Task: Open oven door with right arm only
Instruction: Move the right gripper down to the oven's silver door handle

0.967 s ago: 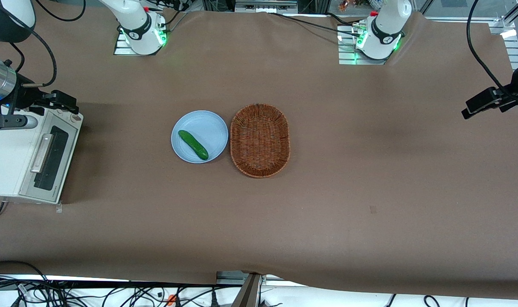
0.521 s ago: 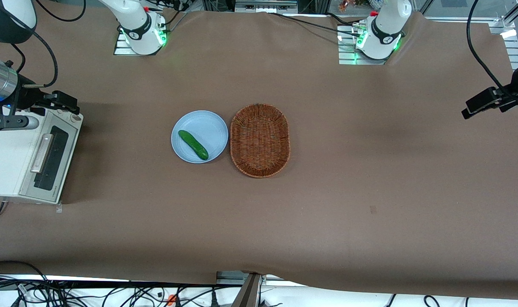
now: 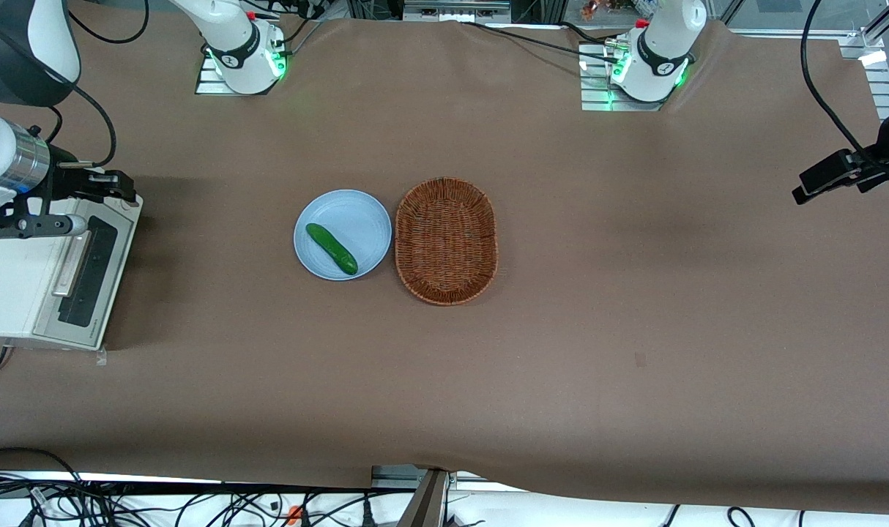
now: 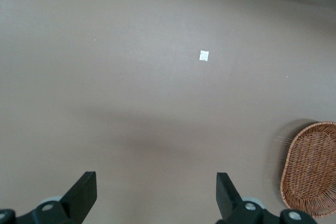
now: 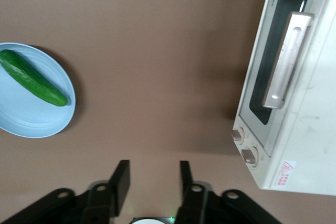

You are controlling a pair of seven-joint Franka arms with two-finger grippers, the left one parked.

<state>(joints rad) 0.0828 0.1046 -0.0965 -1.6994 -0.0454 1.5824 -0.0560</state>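
Note:
The white toaster oven (image 3: 12, 285) stands at the working arm's end of the table. Its oven door (image 3: 86, 282), silver-grey with a dark window and a silver bar handle (image 3: 69, 263), lies flat against the oven body, also seen as door (image 5: 275, 72) with handle (image 5: 287, 61). The right arm (image 3: 9, 157) reaches over the oven's end farthest from the front camera. My gripper (image 3: 122, 190) hovers above that end's corner, open, with bare tablecloth between its fingers (image 5: 119, 179). The gripper (image 5: 152, 165) is apart from the handle and touches nothing.
A light blue plate (image 3: 356, 219) carrying a green cucumber (image 3: 332, 249) sits mid-table, beside a brown wicker basket (image 3: 446, 240). Plate (image 5: 31, 121) and cucumber (image 5: 32, 77) also show from the wrist. Two control knobs (image 5: 244, 148) sit on the oven front beside the door.
The right arm's wrist and elbow have swung over the oven, and the gripper has shifted slightly nearer the front camera. The door has not moved.

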